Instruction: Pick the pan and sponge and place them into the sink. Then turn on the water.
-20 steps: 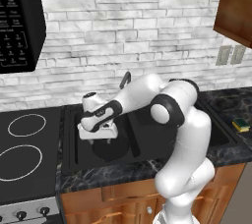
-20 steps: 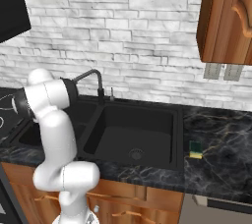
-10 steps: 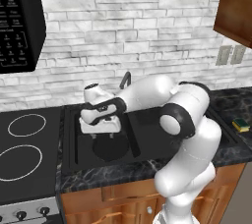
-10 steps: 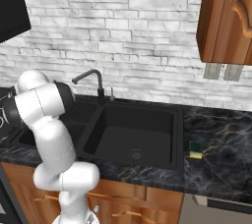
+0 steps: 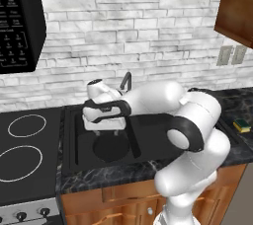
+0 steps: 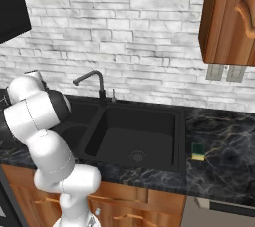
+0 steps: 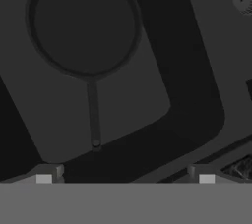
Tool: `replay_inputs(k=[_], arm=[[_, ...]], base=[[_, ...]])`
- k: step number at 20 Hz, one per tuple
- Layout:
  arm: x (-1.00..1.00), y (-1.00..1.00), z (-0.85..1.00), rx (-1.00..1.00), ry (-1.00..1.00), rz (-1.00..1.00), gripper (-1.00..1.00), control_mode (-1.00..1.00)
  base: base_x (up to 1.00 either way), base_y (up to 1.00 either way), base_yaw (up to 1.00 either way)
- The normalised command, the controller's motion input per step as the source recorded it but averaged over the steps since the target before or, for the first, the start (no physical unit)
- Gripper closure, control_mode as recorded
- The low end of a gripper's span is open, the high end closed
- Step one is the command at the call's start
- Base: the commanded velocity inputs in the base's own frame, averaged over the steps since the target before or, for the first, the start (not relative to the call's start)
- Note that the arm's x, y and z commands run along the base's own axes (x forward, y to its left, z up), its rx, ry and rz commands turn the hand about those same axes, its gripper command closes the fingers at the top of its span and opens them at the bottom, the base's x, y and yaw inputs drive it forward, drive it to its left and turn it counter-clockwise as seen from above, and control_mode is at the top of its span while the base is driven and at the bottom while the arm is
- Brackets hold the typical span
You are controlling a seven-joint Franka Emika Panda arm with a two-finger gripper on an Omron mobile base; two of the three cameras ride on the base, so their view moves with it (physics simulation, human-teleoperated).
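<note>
Your pan (image 7: pixel 83 24) lies in the left basin of the sink (image 6: pixel 177 136), so that step looks done. Jaws of the gripper (image 7: pixel 125 176) stand apart, holding nothing, above it. Sponge (image 6: pixel 197 151) sits on the counter right of the sink. Sponge and water remain.

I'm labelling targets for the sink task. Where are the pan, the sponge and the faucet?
pan (image 7: pixel 83 24): hand view, middle of its round base, lying in the sink basin.
sponge (image 6: pixel 198 151): right base view, its green top, on the counter right of the sink.
faucet (image 6: pixel 92 74): right base view, top of its curved neck.
</note>
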Motion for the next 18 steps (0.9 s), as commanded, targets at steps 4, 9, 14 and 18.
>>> replay_inputs(k=[4, 9, 14, 18], arm=[[-0.11, -0.21, 0.17, 0.00, -0.08, 0.00, -1.00, -1.00], [-0.14, -0.20, 0.21, 0.00, -0.08, 0.00, -1.00, -1.00], [-0.14, -0.20, 0.27, 0.00, -0.07, 0.01, -1.00, -1.00], [-0.17, -0.26, 0.18, 0.00, -0.02, 0.01, -1.00, -1.00]], base=[[0.00, 0.00, 0.00], [0.00, 0.00, 0.00], [0.00, 0.00, 0.00], [0.00, 0.00, 0.00]])
